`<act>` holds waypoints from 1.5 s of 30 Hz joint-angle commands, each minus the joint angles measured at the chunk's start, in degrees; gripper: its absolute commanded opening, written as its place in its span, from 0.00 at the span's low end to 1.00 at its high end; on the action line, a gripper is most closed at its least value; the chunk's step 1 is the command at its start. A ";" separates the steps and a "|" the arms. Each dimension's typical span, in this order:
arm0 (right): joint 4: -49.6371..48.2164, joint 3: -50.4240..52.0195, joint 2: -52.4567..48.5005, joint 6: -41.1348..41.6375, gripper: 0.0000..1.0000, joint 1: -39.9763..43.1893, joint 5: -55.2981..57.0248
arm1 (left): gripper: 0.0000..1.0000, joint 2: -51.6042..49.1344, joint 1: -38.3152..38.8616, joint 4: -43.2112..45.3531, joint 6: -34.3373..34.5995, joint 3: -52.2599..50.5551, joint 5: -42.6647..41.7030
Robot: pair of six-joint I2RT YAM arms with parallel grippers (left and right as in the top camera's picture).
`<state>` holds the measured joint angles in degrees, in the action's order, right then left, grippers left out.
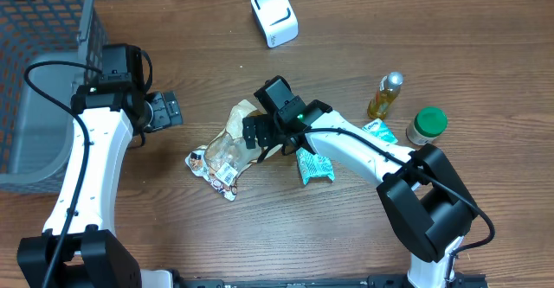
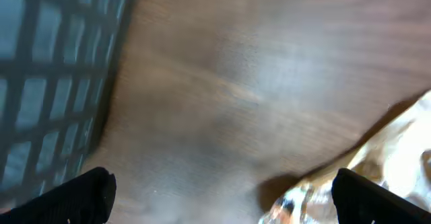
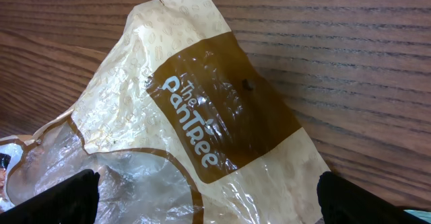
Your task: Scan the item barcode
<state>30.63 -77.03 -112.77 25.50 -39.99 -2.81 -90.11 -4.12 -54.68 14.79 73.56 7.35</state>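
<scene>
**Wooden bench (image 1: 450,28) with bag (image 1: 223,154) at centre**

The bag, clear and tan and printed "The PanTree", lies crumpled on the bench. The right end effector (image 1: 254,135) is poised over the bag's 1 o'clock corner, jaws spread wide, gripping nothing. The left end effector (image 1: 169,111), at 9 o'clock of the bag, is likewise open and empty. A white scanner (image 1: 273,15) stands at 12 o'clock and a grey basket (image 1: 43,72) at 10 o'clock.

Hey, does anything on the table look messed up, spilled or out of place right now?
Only the bread bag near the middle of the table stands out. It lies crumpled and twisted, its clear film badly wrinkled rather than lying flat. Nothing looks spilled or broken.
</scene>
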 commanded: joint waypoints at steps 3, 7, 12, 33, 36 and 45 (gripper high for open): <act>-0.39 -0.92 2.23 0.17 1.00 0.11 -0.26 | 0.99 0.39 0.39 3.41 0.13 0.79 -6.82; -3.52 -0.92 2.23 0.17 1.00 0.11 -0.26 | 0.29 0.20 0.42 0.52 0.68 0.70 -17.53; -5.29 -0.92 2.23 -0.70 1.00 0.11 -1.97 | 0.04 -1.03 1.90 -3.43 1.53 -2.05 -20.70; -10.62 -0.92 -3.69 -18.38 0.72 0.11 -9.66 | 0.04 -17.14 9.31 5.55 0.52 -11.17 -18.14; -11.19 -0.92 -5.75 -18.38 0.74 0.11 -8.55 | 0.04 -19.37 9.42 5.92 0.39 -11.17 -16.00; -8.83 -0.87 -7.08 -18.29 0.73 0.11 -11.58 | 0.04 -21.24 9.40 6.71 0.37 -11.17 -15.47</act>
<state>20.82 -77.10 -119.44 7.46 -40.01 -12.03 -106.15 4.80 -49.01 15.90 64.86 -11.77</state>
